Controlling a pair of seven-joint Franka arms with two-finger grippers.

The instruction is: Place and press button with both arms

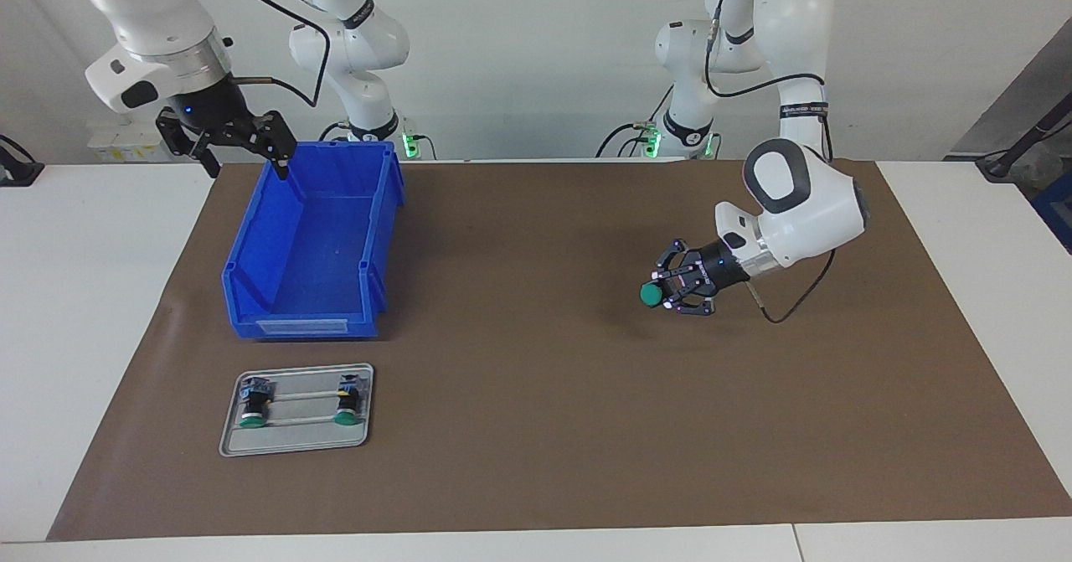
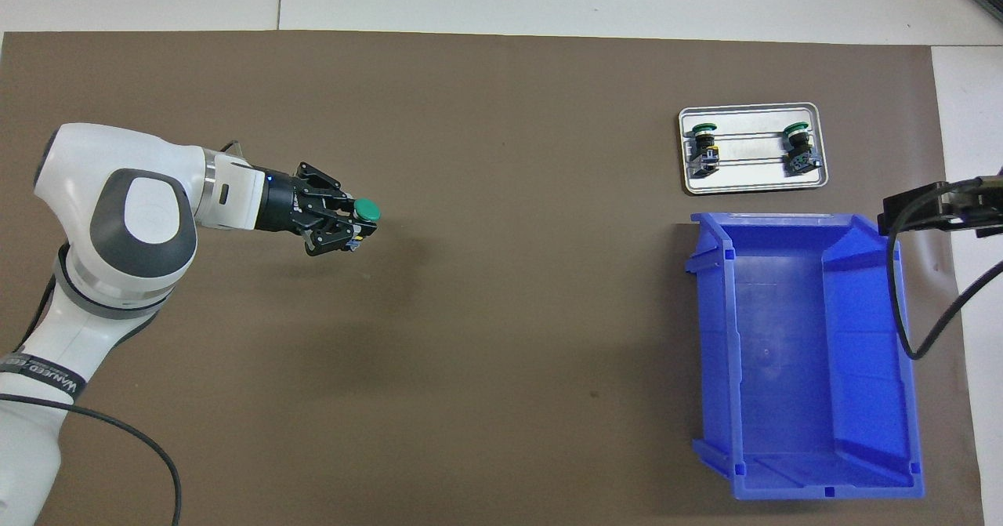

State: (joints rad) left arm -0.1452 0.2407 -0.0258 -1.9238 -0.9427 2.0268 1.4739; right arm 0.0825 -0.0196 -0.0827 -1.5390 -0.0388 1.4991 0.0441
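Brown mat [image 1: 536,428] covers the white table; plain wall at the robots' end.

Left gripper [image 1: 680,292] is clenched on the button [image 1: 651,294], held up in the air over bare mat toward the left arm's end of the table. The green cap points up at a slant out of the fingers, away from the robots, so the body leans, not upright.

Right gripper [image 1: 239,145] waits with its fingers spread and nothing in them, over the tray-side end of the blue bin [image 1: 314,244].

Metal tray [image 1: 297,440] lies farther from the robots than the bin, just beside it. Two more buttons [image 1: 251,403] lie on it on their sides, caps pointing away from the robots.

Step in hand, as I judge it: carrying; the button is not yet set down. The next move calls for turning the wrist so the base faces the mat, lowering, then letting go without tipping it. The press would then fall to the right arm.

Hard to make out: the held button's base, buried among the fingers, and the exact contact points. In the overhead view the right gripper is cut off at the edge. No marked placement spot is visible.
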